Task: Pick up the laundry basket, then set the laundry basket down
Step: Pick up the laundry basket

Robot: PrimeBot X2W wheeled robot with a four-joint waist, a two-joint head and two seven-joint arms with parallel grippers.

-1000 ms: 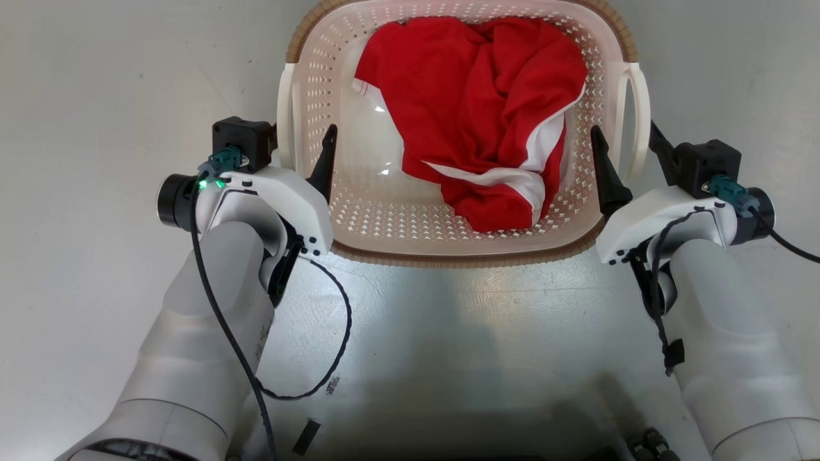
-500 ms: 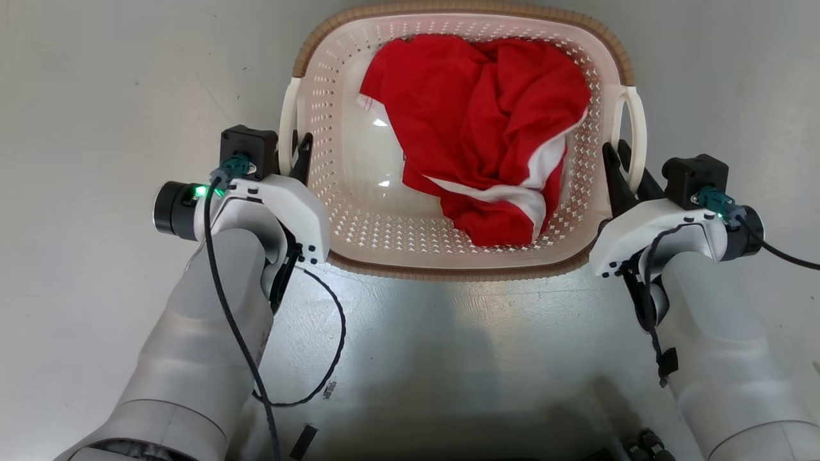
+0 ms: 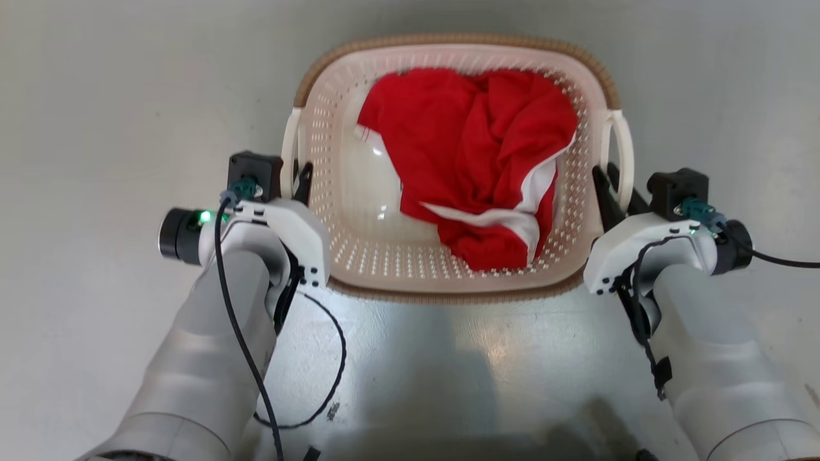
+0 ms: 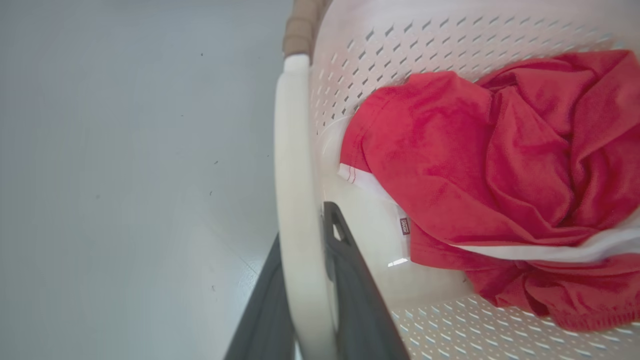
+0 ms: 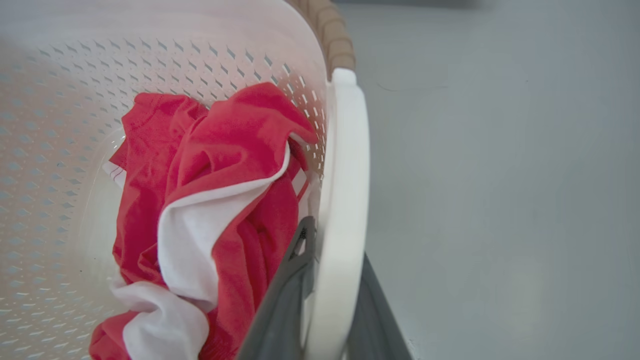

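- While both arms reach forward, the laundry basket [image 3: 448, 296] is between them, in the upper middle of the head view, directly in front of the robot.
- Its cream wall is full of small holes and its rim is brown, with a woven look.
- The left gripper [image 3: 300, 179] is clamped on the left handle [image 3: 289, 144]. In the left wrist view one dark finger stands on the outer side of the white loop and the other on the inner side, both pressed to it.
- The right gripper [image 3: 614, 189] is clamped on the right handle [image 3: 624, 150] in the same way, with the white loop between its two fingers.
- A crumpled red cloth [image 3: 474, 153] with a white band lies inside the basket, more toward the robot's right side. The bare bottom of the basket shows on the left side.
- The floor [image 3: 115, 96] is pale grey, smooth and a little glossy. It runs on all sides of the basket.
- Near the robot's base the floor shines with a bright reflection, and a dark shadow lies at the bottom edge of the head view.
- Some tiny dark specks are on the floor in the left wrist view.
- A black cable [image 3: 336, 365] hangs in a loop from the left arm above the floor.
- Whether the bottom of the basket touches the floor, I cannot tell.
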